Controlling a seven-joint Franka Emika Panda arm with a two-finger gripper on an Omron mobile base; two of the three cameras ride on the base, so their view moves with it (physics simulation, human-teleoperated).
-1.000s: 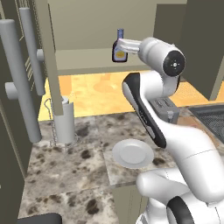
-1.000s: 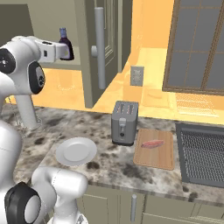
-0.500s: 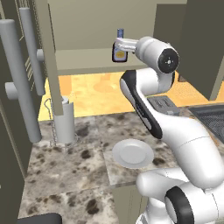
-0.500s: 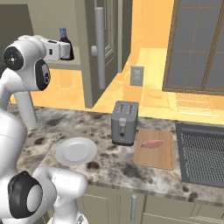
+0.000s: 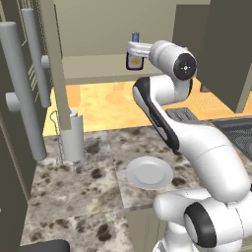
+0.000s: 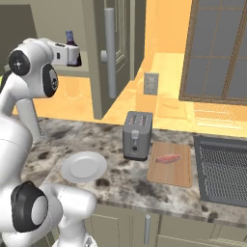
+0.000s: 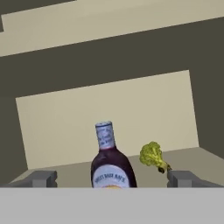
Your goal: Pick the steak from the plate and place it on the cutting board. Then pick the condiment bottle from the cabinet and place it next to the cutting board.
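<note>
Condiment bottle (image 7: 109, 162) stands upright on the cabinet (image 5: 93, 66) shelf at lower centre of the hand view, between the spread, empty fingers of the gripper (image 7: 113, 178). A small green vegetable (image 7: 153, 156) sits just right of it; a skewed close could clip it or tip the bottle. Steak (image 6: 168, 158) already lies on the cutting board (image 6: 171, 166). Open shelf lies left of the bottle.

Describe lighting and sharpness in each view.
Left base view: flat rendered light, soft edges, plate evenly lit. Right base view: warm orange glow behind, steak and cutting board clear. Hand view: dim cabinet, condiment bottle label slightly blurred.
</note>
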